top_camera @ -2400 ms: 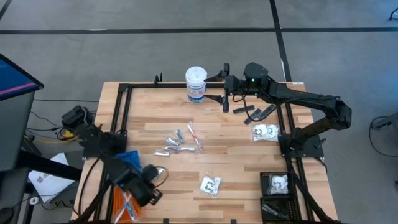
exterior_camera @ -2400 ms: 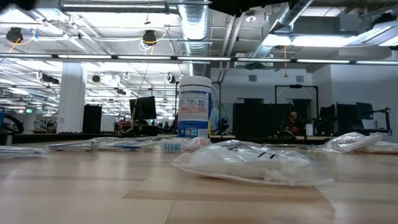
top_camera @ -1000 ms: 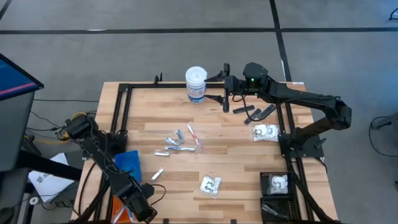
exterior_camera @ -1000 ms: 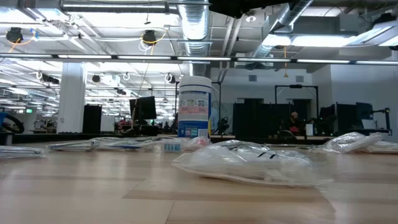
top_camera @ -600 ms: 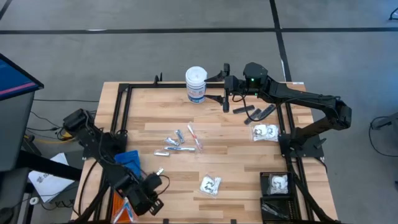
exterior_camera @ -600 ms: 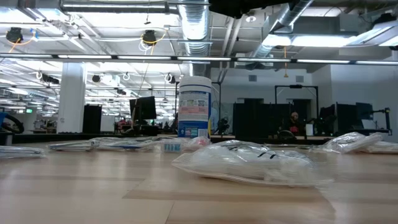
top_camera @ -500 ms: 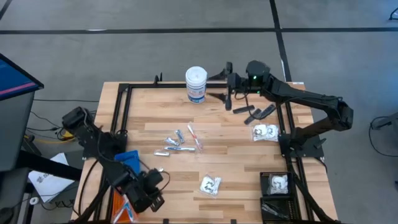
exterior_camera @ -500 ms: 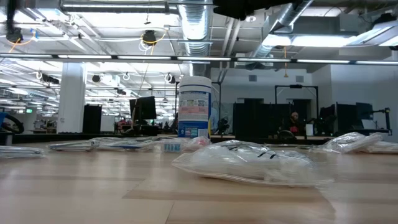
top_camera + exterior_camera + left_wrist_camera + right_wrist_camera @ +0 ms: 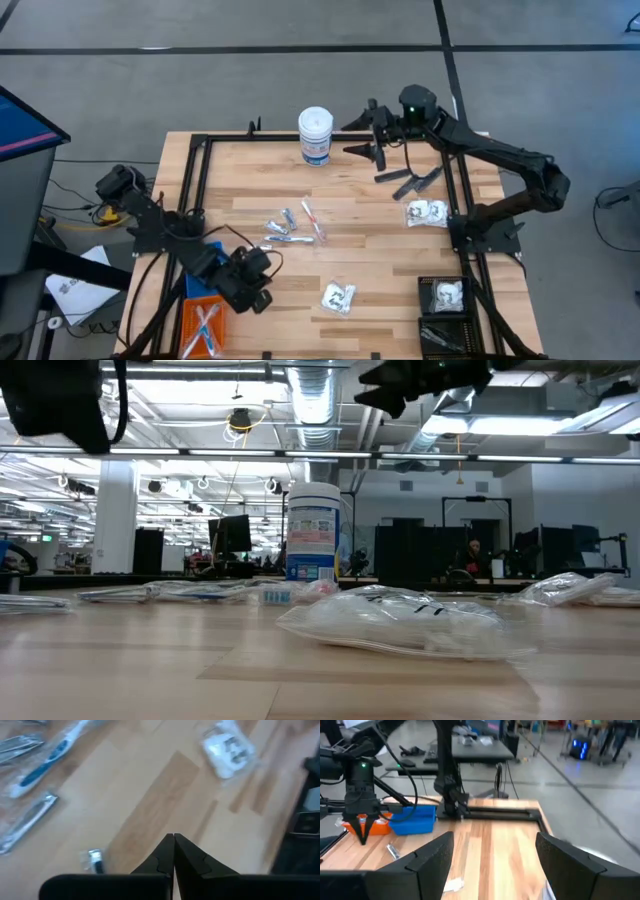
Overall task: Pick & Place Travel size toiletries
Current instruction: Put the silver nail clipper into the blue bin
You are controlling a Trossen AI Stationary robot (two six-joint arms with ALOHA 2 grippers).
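From above, the left gripper (image 9: 262,297) hangs over the near-left of the pale wooden bench (image 9: 370,235), fingers pressed together on nothing, with the silver-blue tubes (image 9: 278,230) and white-and-red stick (image 9: 313,221) mid-bench and a clear crinkly packet (image 9: 338,297) just right of it. Low view mostly shows that packet (image 9: 405,622) up close. Right wrist view has the right gripper (image 9: 492,857) spread wide over the far edge, and a small silvery piece (image 9: 393,851), probably a tube, lying by the blue bin (image 9: 412,819).

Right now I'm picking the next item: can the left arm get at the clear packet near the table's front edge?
Probably yes. The left end effector is shut, apart from the packet, with only bare table between.
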